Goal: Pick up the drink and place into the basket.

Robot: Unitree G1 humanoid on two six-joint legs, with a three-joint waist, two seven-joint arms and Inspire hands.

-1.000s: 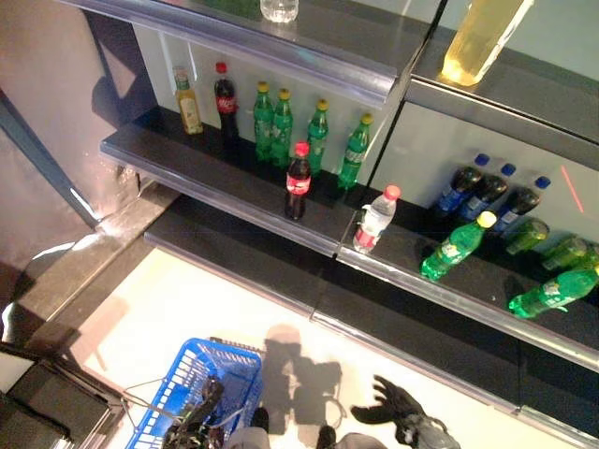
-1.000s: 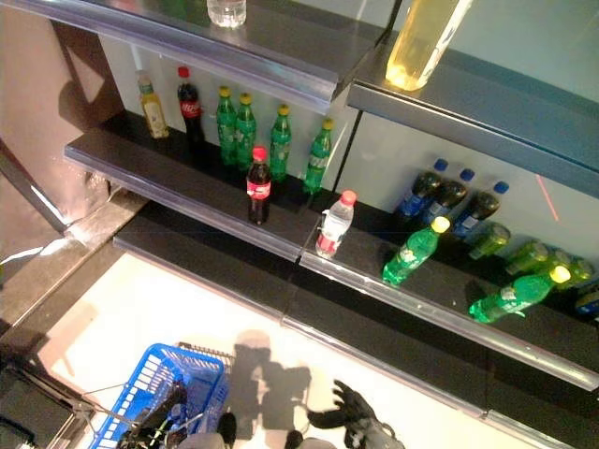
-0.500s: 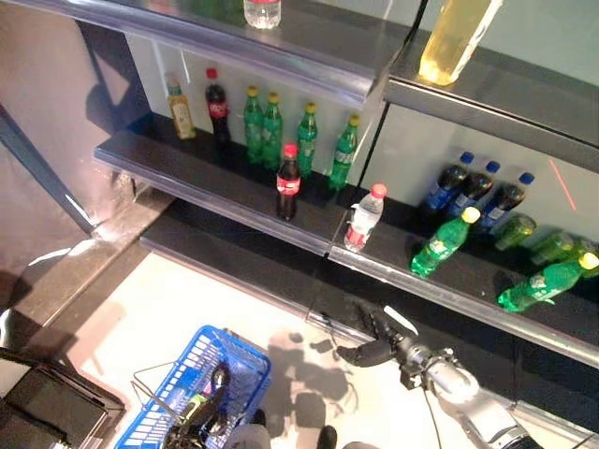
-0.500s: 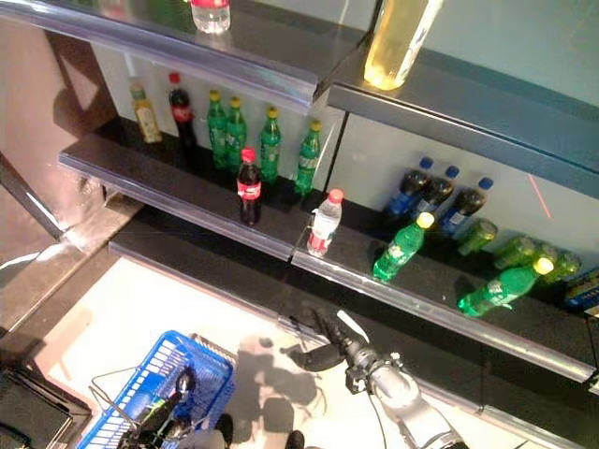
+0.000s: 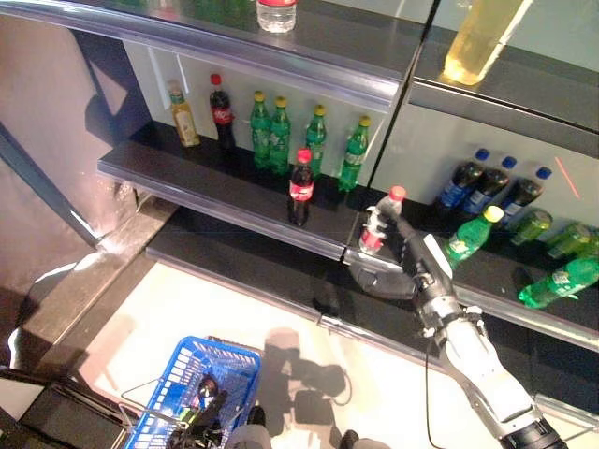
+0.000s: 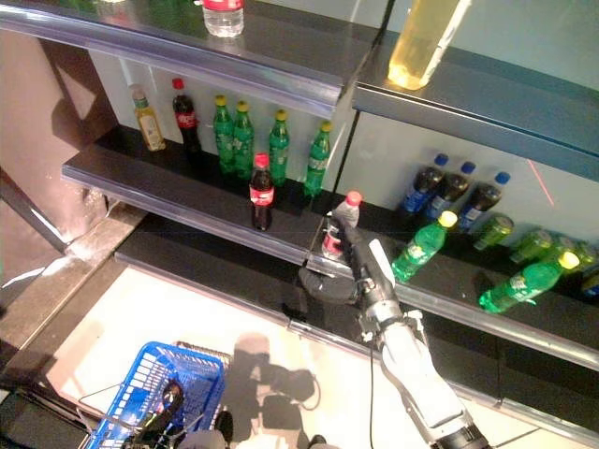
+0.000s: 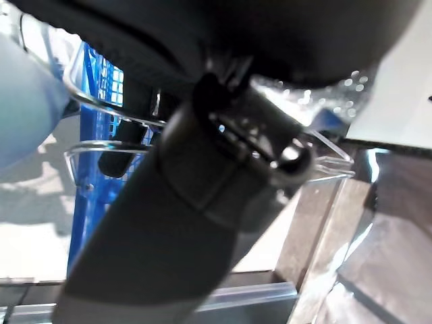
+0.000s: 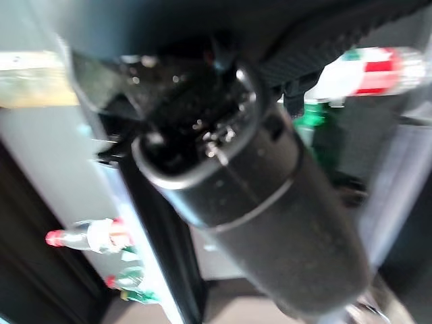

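A clear drink bottle (image 5: 376, 223) with a red cap and red label stands at the front edge of the middle shelf (image 5: 225, 198). My right hand (image 5: 413, 254) is raised to it, just to its right, open, with straight fingers reaching the bottle's side; whether they touch it is unclear. In the right wrist view the same bottle (image 8: 375, 68) shows past the thumb. Low on the left hangs the blue basket (image 5: 159, 402), with my left hand (image 5: 204, 412) shut on its wire handle (image 7: 88, 102).
A cola bottle (image 5: 300, 186) stands just left of the clear one. Behind are green bottles (image 5: 281, 137), another cola and a yellow bottle. Dark blue-capped bottles (image 5: 487, 183) and standing green bottles (image 5: 468, 239) crowd the right. An upper shelf (image 5: 309, 65) overhangs.
My right arm has risen from near the floor up to the shelf, and its hand now reaches the clear bottle. The basket and the left hand stay put; the camera has shifted slightly.
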